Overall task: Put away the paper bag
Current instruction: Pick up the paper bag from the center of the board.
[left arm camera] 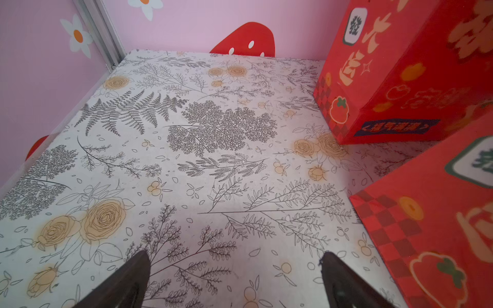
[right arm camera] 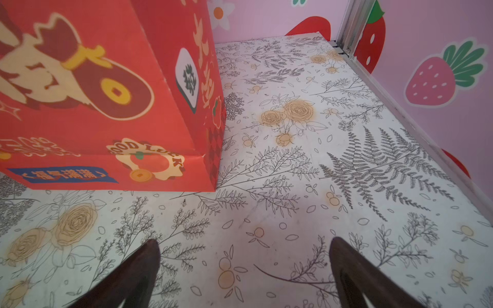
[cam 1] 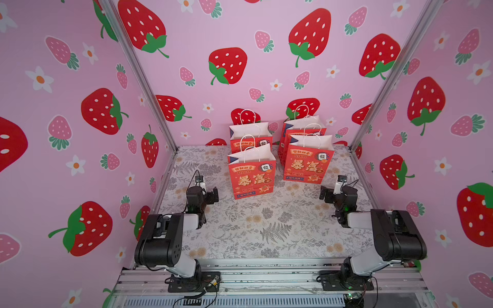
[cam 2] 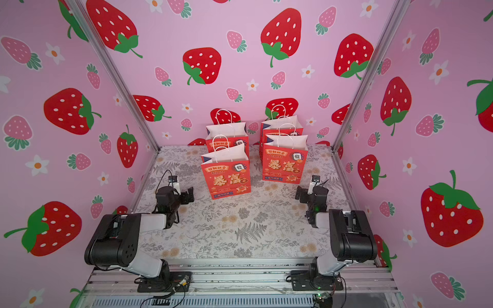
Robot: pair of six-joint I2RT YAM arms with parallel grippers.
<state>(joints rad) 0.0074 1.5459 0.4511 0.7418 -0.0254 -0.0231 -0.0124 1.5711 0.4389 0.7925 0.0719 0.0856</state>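
Note:
Several red paper bags with white handles stand upright and open at the back of the floral table (cam 1: 266, 229). The nearest left paper bag (cam 1: 252, 174) (cam 2: 226, 176) stands ahead of my left gripper (cam 1: 214, 196) (cam 2: 190, 196), off to its right. In the left wrist view that bag (left arm camera: 440, 213) is beside the open left gripper (left arm camera: 234, 254), not touching it. The nearest right paper bag (cam 1: 308, 164) (right arm camera: 93, 93) stands ahead of my right gripper (cam 1: 324, 196) (right arm camera: 244, 241), to its left. Both grippers are open and hold nothing.
More bags stand behind the two front ones (cam 1: 250, 133) (cam 1: 302, 126). Pink strawberry walls close in the table on three sides, with aluminium posts (cam 1: 138, 77) (cam 1: 386, 82) at the back corners. A metal rail (cam 1: 266, 277) carries both arm bases along the front.

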